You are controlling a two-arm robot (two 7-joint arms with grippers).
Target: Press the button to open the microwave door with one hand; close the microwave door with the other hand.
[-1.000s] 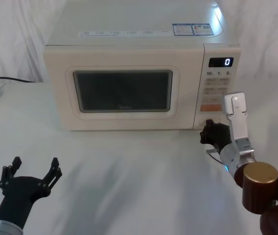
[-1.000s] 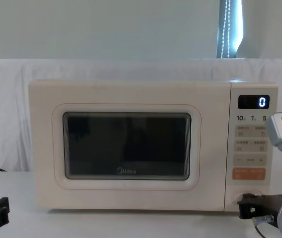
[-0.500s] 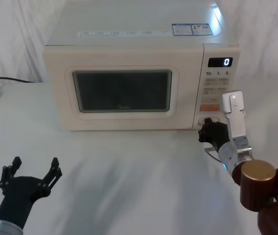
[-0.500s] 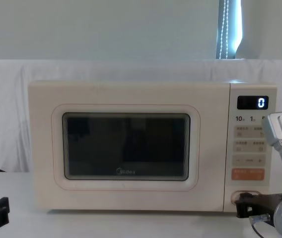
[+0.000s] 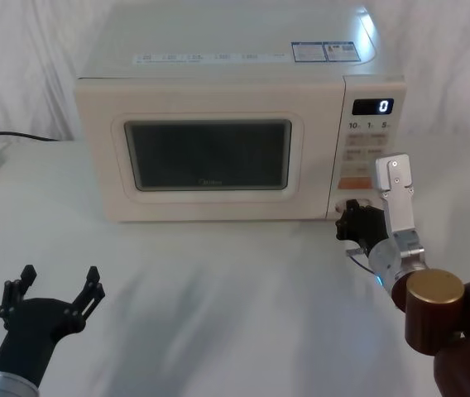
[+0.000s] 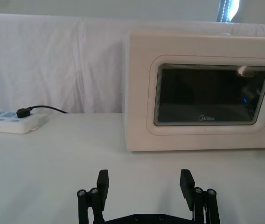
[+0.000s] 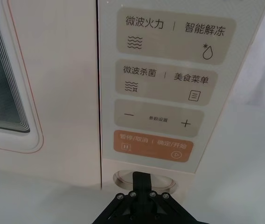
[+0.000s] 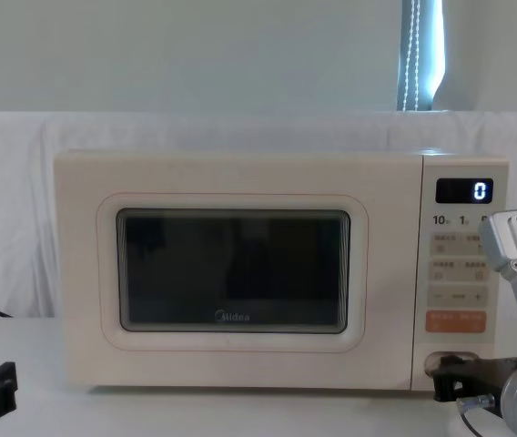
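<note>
Right gripper fingertips closed together, touching the button

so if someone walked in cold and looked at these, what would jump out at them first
The big cream microwave in the middle of the white table, its cream door with the dark window shut flush. Next, the black right gripper, fingers together, tip on the wide cream pill-shaped button at the bottom of the control panel, below the orange rectangular key. The black left gripper hangs open, low over the table in front, well short of the microwave.

White-draped table, cream microwave on it, power strip alongside
</note>
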